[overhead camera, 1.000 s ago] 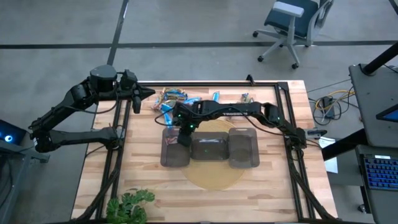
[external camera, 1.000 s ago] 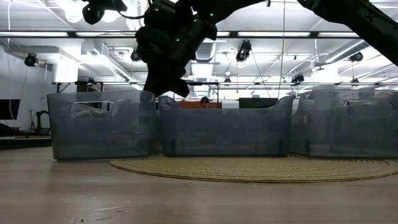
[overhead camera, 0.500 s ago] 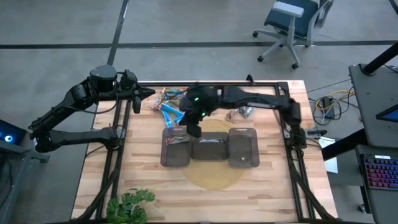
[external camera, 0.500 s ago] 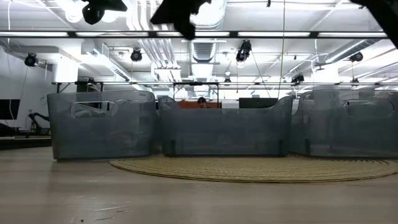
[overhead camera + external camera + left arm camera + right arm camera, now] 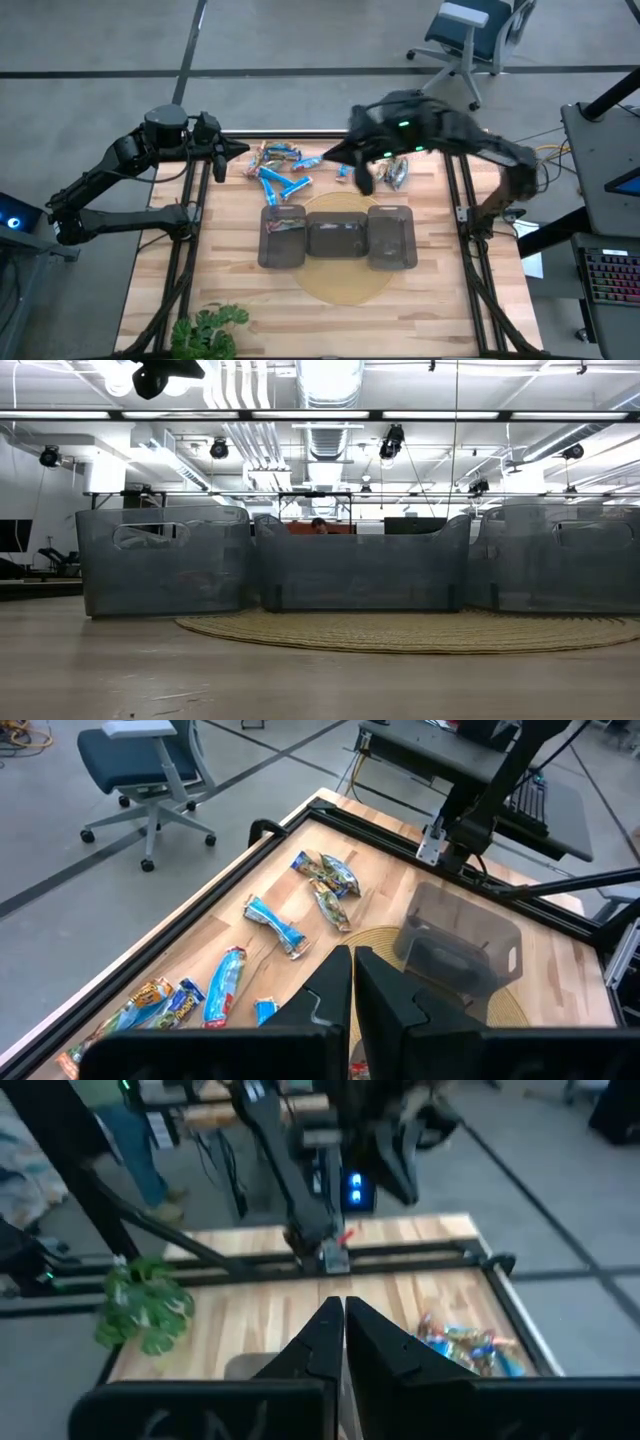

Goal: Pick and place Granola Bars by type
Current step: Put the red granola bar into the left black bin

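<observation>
Change: right arm has swung away from the left tray and up toward the worktop's far right part; low view no longer shows it.
Granola Bars (image 5: pixel 280 170): loose scatter along the far edge of the worktop (image 5: pixel 240 310), blue ones mixed with orange/brown ones toward the far left; a few more wrappers (image 5: pixel 396 172) toward the far right.
Bars in trays: left tray (image 5: pixel 283 238) holds at least one wrapper; contents of the other two unclear.
Right gripper (image 5: pixel 362 180): fingers together, nothing between them, raised over the far edge between the two bar groups, just beside the far-right wrappers.
Left gripper (image 5: pixel 236 149): fingers pressed together, empty, at the far-left corner, the main scatter just beyond its tip.
Trays: three dark ones in a row mid-worktop, on a round woven mat (image 5: pixel 345 280).
Surroundings: plant (image 5: pixel 205 332) at the near edge; office chair (image 5: pixel 470 35) on the floor beyond the table.
</observation>
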Robot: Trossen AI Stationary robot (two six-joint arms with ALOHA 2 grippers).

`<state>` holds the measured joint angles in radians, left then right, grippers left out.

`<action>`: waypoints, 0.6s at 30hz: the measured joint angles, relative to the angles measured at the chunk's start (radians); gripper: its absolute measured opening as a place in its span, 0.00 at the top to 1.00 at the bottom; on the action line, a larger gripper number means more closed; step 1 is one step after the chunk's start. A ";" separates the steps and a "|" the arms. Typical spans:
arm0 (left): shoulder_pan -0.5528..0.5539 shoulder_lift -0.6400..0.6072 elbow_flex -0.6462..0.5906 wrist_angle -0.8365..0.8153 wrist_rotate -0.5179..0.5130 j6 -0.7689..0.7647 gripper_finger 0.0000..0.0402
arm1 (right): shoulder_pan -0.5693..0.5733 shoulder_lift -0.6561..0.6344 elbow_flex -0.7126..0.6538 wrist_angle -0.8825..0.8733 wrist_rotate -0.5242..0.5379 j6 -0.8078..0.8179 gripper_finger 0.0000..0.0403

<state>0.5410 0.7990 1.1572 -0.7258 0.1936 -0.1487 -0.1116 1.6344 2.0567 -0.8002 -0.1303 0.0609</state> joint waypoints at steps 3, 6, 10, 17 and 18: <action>0.000 0.000 0.000 0.000 0.000 0.002 1.00 | -0.001 -0.076 -0.003 -0.024 0.015 -0.005 0.98; 0.000 0.000 0.000 0.000 0.000 0.010 1.00 | -0.001 -0.152 -0.010 -0.050 0.057 -0.005 0.98; 0.000 0.000 0.000 0.001 0.000 0.016 1.00 | 0.000 -0.251 -0.040 -0.077 0.116 -0.004 0.98; 0.000 0.000 0.000 0.001 0.000 0.018 1.00 | -0.001 -0.434 -0.185 -0.081 0.190 0.003 0.98; 0.000 0.000 0.000 0.001 0.000 0.018 1.00 | -0.001 -0.460 -0.205 -0.079 0.191 0.004 0.98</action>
<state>0.5410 0.7990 1.1572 -0.7246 0.1934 -0.1303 -0.1123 1.1740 1.8519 -0.8795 0.0607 0.0646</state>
